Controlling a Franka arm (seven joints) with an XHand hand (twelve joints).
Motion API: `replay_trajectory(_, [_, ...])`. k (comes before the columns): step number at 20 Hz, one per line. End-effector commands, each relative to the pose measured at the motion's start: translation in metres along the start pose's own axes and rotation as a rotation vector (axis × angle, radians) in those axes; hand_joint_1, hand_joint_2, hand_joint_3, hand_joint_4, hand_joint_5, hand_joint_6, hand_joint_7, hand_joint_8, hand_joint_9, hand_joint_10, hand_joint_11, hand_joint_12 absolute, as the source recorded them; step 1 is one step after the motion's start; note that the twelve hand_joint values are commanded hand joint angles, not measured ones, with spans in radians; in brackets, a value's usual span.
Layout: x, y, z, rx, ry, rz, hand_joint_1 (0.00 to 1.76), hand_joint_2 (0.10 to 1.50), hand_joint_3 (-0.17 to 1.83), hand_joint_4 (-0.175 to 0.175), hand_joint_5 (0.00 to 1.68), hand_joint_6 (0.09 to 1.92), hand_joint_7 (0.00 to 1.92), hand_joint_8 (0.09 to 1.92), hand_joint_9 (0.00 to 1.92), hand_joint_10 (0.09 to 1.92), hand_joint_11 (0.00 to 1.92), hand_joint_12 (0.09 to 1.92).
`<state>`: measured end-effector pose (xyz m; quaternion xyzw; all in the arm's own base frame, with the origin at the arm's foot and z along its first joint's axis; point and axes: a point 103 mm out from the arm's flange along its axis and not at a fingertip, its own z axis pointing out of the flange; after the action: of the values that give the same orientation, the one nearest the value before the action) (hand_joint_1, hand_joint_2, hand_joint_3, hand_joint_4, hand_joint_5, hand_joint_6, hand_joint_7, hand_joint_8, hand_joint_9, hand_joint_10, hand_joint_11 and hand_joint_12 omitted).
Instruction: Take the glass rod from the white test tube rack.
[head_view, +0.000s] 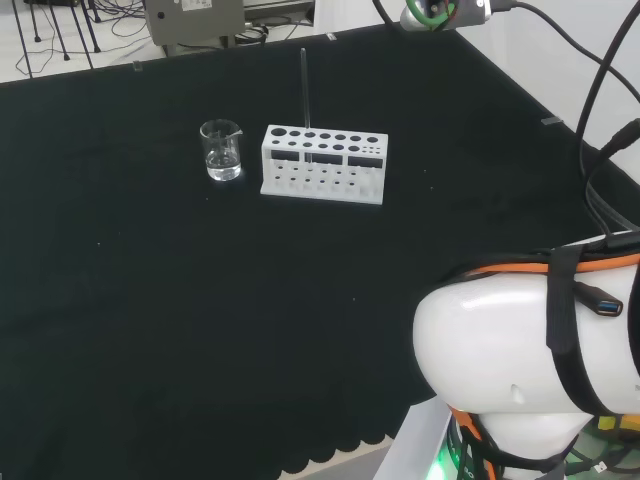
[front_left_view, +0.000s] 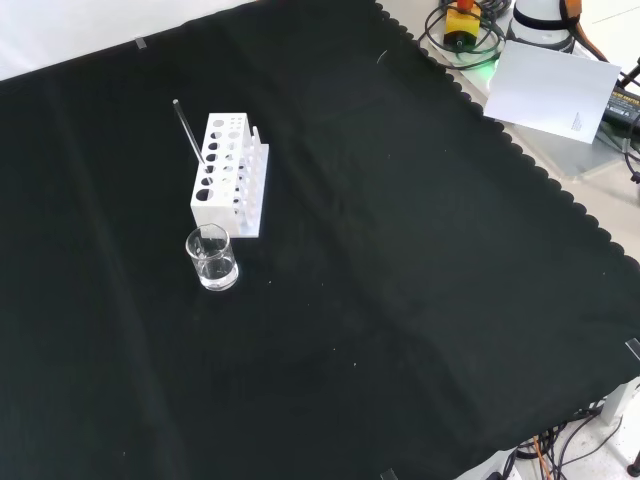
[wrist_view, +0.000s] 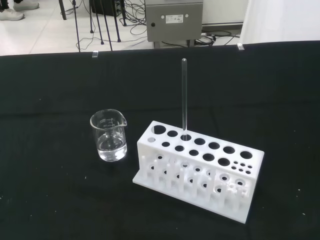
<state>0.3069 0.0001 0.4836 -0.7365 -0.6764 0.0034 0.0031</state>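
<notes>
White test tube rack (head_view: 323, 162) sits upper middle of the head view on the black cloth surface (head_view: 180, 320); upper left of the front view (front_left_view: 230, 172); lower centre-right of the wrist view (wrist_view: 200, 167). Glass rod (head_view: 305, 98) stands in one of the rack's top holes, in the back row, near upright in the head and wrist views (wrist_view: 184, 97), leaning toward the upper left in the front view (front_left_view: 188, 130). Its upper length rises well clear of the rack top. Nothing touches it.

Small clear beaker (head_view: 221, 150) stands just beside the rack, on its left in the head view, below it in the front view (front_left_view: 211, 257), left of it in the wrist view (wrist_view: 109, 135). Beaker and rack are apart, not touching. A little clear liquid shows in the beaker bottom in the wrist view.

White arm link (head_view: 520, 350) with orange and black straps sits lower right of the head view. Hand state: cannot tell. Grey box (wrist_view: 174, 19) stands on the floor past the surface's far edge, top centre of the wrist view. White paper sheet (front_left_view: 550, 90) lies upper right of the front view, off the cloth.
</notes>
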Motion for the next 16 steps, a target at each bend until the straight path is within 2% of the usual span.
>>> replay_trajectory(1, [0.002, 0.001, 0.000, -0.008, -0.011, -0.002, 0.78, 1.09, -0.02, -0.140, 0.16, 0.21, 0.16, 0.72, 0.29, 0.90, 0.28, 1.29])
replay_trajectory(3, [0.003, 0.002, 0.001, -0.008, -0.006, -0.004, 0.67, 1.09, -0.03, -0.135, 0.05, 0.09, 0.04, 0.67, 0.15, 0.86, 0.14, 1.39])
replay_trajectory(4, [0.002, 0.002, 0.001, -0.008, -0.005, -0.006, 0.65, 1.09, -0.03, -0.134, 0.04, 0.09, 0.02, 0.67, 0.13, 0.85, 0.12, 1.41])
replay_trajectory(5, [0.013, 0.006, 0.001, -0.007, -0.019, -0.024, 0.64, 1.09, -0.03, -0.134, 0.03, 0.09, 0.01, 0.68, 0.12, 0.85, 0.11, 1.42])
replay_trajectory(8, [0.014, 0.008, 0.001, -0.014, -0.012, -0.014, 0.64, 1.09, -0.04, -0.134, 0.04, 0.09, 0.00, 0.73, 0.13, 0.86, 0.10, 1.43])
replay_trajectory(11, [0.005, 0.011, 0.000, -0.022, -0.005, -0.003, 0.64, 1.10, -0.05, -0.138, 0.06, 0.09, 0.03, 0.82, 0.21, 0.86, 0.16, 1.42])
replay_trajectory(16, [0.003, 0.026, 0.001, -0.042, -0.006, -0.027, 0.65, 1.13, -0.10, -0.152, 0.14, 0.09, 0.17, 0.89, 0.47, 0.85, 0.29, 1.40])
